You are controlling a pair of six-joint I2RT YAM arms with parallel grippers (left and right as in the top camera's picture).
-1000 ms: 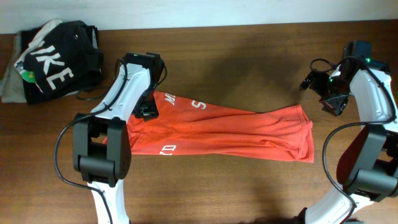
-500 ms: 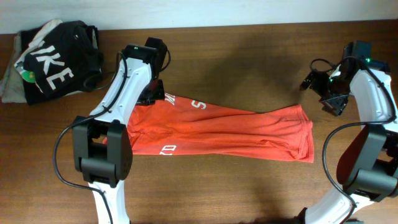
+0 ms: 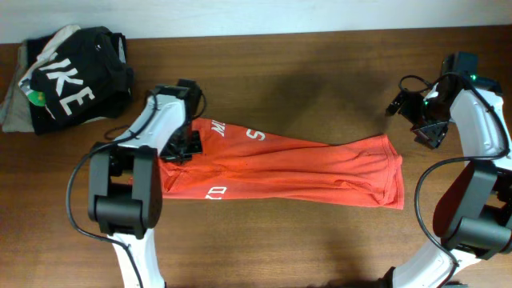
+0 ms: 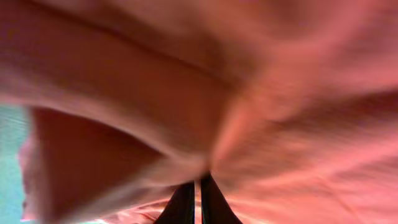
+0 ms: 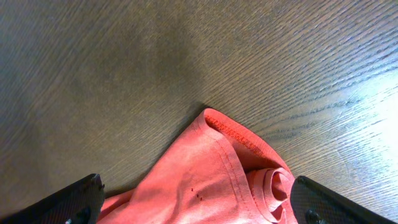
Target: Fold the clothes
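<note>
Visibly, left gripper (image 4: pixel 198 185) pinches orange T-shirt (image 3: pixel 304 168), right gripper (image 5: pixel 196 186) gapes, black garment (image 3: pixel 72 80) reads "IKE".

left wrist view blurred and soft; in right wrist view, glare whitens the table (image 5: pixel 367 118) at right.

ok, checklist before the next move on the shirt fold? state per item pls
1. Left gripper shut on T-shirt: ok, fabric puckers into the closed fingertips.
2. Number of layers in that pinch: cannot tell.
3. Right gripper open: ok.
4. Right gripper gripping the shirt's corner: not ok, jaws wide, corner lies below them ungripped.
5. Shirt lying flat: not ok, wrinkled, edge rolled at its right end.
6. Black garment apart from the shirt: ok.
</note>
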